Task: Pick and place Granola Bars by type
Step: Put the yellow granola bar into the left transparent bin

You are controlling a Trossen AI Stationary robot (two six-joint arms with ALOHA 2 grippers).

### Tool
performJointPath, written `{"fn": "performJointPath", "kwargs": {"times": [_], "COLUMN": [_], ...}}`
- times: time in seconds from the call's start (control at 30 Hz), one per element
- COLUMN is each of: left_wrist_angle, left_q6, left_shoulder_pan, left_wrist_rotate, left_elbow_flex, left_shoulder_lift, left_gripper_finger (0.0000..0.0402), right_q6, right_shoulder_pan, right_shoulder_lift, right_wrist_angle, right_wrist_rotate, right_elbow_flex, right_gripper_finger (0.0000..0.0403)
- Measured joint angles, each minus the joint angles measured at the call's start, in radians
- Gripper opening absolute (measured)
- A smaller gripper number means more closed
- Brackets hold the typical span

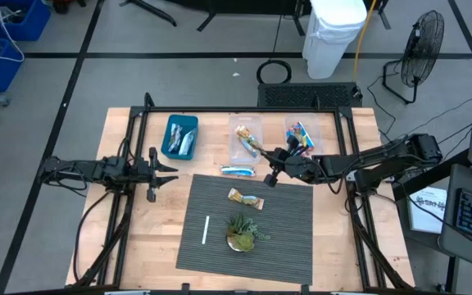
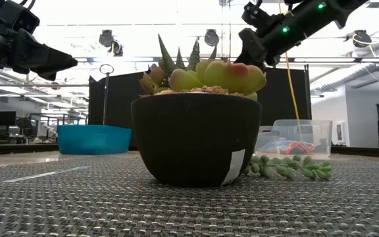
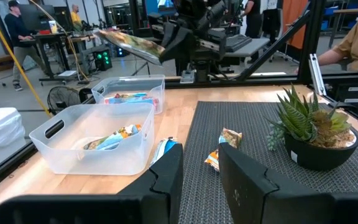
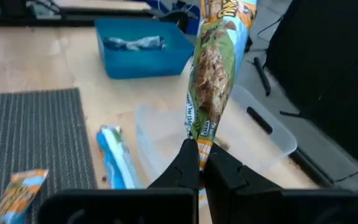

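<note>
Three bins stand along the far side of the wooden table (image 1: 121,238). The blue bin (image 1: 180,136) on the left is opaque plastic and holds silvery-blue bars (image 1: 187,142) — how many cannot be told. The middle clear bin (image 1: 244,141) is thin see-through plastic with at least one tan bar (image 3: 112,138) inside. The right clear bin (image 1: 301,135) holds blue-and-red bars (image 1: 300,134), heaped so the count is unclear.

Two bars lie loose. One silvery-blue bar (image 1: 237,171) rests on bare wood just near the middle bin, at the far edge of the mat (image 1: 285,238). One tan bar with a blue patch in its middle lies crumpled on the mat, a dark ribbed rectangle.

The right gripper (image 1: 269,157) hangs above the near right corner of the middle bin, its fingers pinched together on one end of a third loose bar — a long tan-and-green bar (image 4: 210,81) with a glossy wrapper, sticking out past the fingertips.

The left gripper (image 1: 169,168) waits at the left, clear of the mat, its two fingers apart with nothing between them.

One succulent in a round dark pot (image 1: 241,233) sits at the near middle of the mat, with one thin white stick (image 1: 206,229) to its left.
</note>
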Motion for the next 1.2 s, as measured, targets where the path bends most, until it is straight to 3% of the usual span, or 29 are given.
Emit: {"fn": "performJointPath", "kwargs": {"times": [0.3, 0.7, 0.97, 1.2], "left_wrist_angle": [0.0, 0.0, 0.0, 0.0], "left_q6": [0.0, 0.0, 0.0, 0.0], "left_shoulder_pan": [0.0, 0.0, 0.0, 0.0], "left_wrist_rotate": [0.0, 0.0, 0.0, 0.0], "left_elbow_flex": [0.0, 0.0, 0.0, 0.0], "left_shoulder_lift": [0.0, 0.0, 0.0, 0.0], "left_gripper_finger": [0.0108, 0.0108, 0.0108, 0.0108], "right_q6": [-0.028, 0.031, 0.044, 0.056], "right_shoulder_pan": [-0.116, -0.366, -0.392, -0.406], "right_shoulder_lift": [0.001, 0.004, 0.08, 0.158], "right_wrist_angle": [0.039, -0.066, -0.071, -0.001], "right_wrist_rotate": [-0.186, -0.471, -0.481, -0.554], "right_elbow_flex": [0.033, 0.074, 0.074, 0.074], "right_gripper_finger": [0.0, 0.0, 0.0, 0.0]}}
